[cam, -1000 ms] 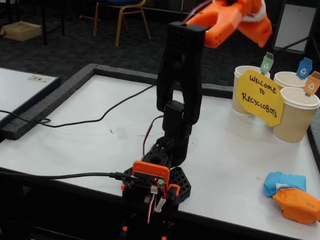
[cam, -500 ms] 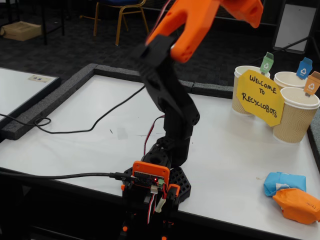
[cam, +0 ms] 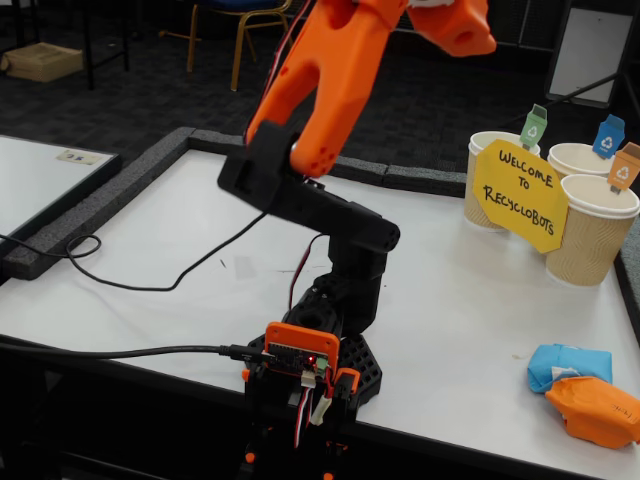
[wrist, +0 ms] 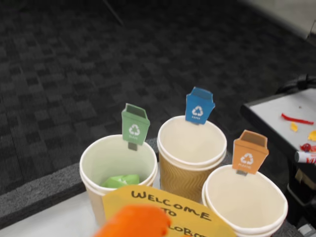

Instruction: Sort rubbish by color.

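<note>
— Since one second ago, what moved?
— Only my arm (cam: 320,200): it folded back from the yellow sign (cam: 520,195) and my elbow went down toward the table (cam: 180,260). Both wads by the sign did not move.
— Where is the rubbish?
— The green wad (wrist: 120,180) lies inside the cup with green flag (wrist: 118,165), behind the sign. The blue wad (cam: 568,364) and orange wad (cam: 596,410) touch each other, in front of the sign.
— Your claw?
— I cannot tell how the fingers stand; only an orange blur shows.
</note>
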